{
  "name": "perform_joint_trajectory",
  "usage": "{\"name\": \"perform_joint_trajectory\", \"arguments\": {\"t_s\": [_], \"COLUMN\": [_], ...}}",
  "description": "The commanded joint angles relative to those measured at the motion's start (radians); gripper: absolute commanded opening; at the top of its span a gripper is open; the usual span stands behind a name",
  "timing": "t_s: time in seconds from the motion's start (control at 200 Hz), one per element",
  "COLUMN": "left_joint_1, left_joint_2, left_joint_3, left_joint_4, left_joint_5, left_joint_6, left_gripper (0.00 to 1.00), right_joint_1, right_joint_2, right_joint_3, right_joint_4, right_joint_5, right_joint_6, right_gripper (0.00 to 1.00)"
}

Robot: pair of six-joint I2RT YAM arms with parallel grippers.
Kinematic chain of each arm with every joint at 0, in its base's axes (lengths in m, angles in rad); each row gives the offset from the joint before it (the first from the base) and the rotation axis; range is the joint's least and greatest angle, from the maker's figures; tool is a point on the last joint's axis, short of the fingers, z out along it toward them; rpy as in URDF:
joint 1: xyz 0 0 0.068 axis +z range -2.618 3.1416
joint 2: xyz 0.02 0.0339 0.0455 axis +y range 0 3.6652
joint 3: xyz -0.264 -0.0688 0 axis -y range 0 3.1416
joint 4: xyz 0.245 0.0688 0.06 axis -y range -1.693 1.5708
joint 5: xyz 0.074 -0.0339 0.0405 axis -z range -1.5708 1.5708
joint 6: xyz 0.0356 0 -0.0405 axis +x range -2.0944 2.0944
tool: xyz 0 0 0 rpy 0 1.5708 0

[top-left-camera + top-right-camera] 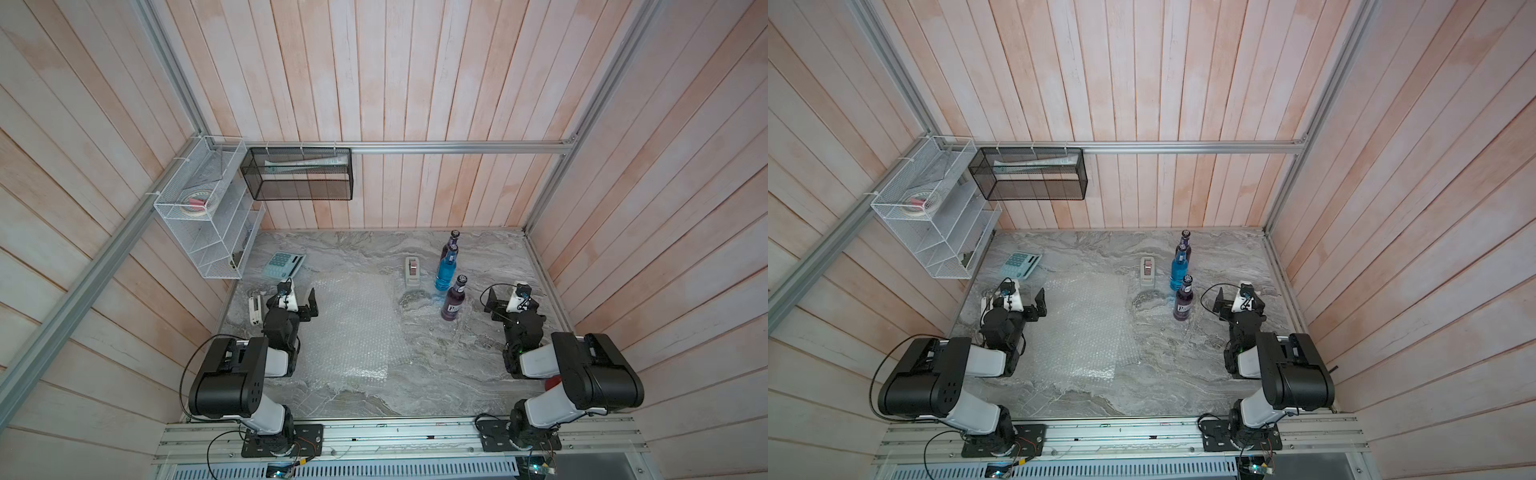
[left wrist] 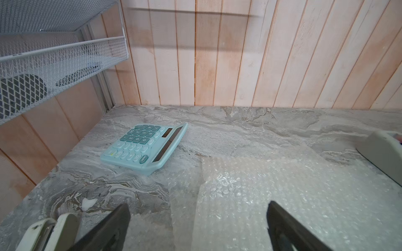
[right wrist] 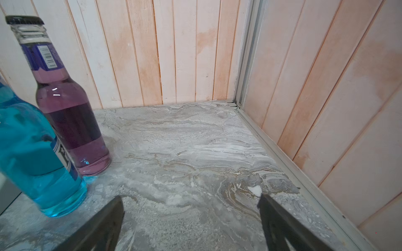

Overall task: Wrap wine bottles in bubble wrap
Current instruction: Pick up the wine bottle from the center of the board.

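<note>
Wine bottles [image 1: 445, 270]: three slim glass ones with dark caps, stood upright in a close row at the far right of the marbled grey surface [image 1: 457, 374]; two purple, one blue. Bubble wrap [image 1: 353, 324]: translucent, finely dimpled sheets, laid flat mid-surface, edges overlapped. Left tool [image 2: 198, 209] is held wide and empty at the wrap's left edge. Right tool [image 3: 191, 198] is held wide and empty, near the bottles, over bare surface.
</note>
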Motion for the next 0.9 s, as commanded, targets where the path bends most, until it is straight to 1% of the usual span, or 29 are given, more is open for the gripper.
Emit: {"name": "perform_joint_trajectory", "arguments": {"t_s": [0.0,0.615,0.66,0.7,0.745,0.77,0.835,0.89], "left_joint_1": [0.006,0.013,0.012,0.007,-0.002,-0.006,-0.015,-0.019], "left_joint_2": [0.013,0.011,0.002,-0.023,-0.068,-0.102,-0.202,-0.289], "left_joint_3": [0.015,0.01,-0.003,-0.012,-0.013,-0.01,0.029,0.057], "left_joint_4": [0.026,0.031,0.047,0.046,0.012,-0.039,-0.205,-0.338], "left_joint_5": [0.01,0.027,0.035,0.019,-0.011,-0.021,-0.042,-0.044], "left_joint_6": [0.002,-0.003,0.004,0.005,0.004,0.004,-0.012,-0.037], "left_gripper": [1.0,1.0,1.0,1.0,1.0,1.0,1.0,1.0], "right_joint_1": [-0.007,-0.01,-0.01,-0.008,-0.01,-0.009,-0.01,-0.011], "right_joint_2": [0.01,0.008,0.004,-0.017,-0.067,-0.101,-0.202,-0.295], "right_joint_3": [0.014,0.014,0.01,0.005,0.007,0.013,0.036,0.052], "right_joint_4": [-0.005,-0.008,0.003,-0.001,-0.04,-0.081,-0.204,-0.293], "right_joint_5": [-0.03,-0.032,-0.011,0.012,0.0,-0.016,-0.048,-0.062], "right_joint_6": [0.004,0.014,0.021,0.033,0.03,0.021,0.011,0.028], "right_gripper": [0.98,0.98,0.98,0.98,0.98,0.98,0.98,0.98]}}
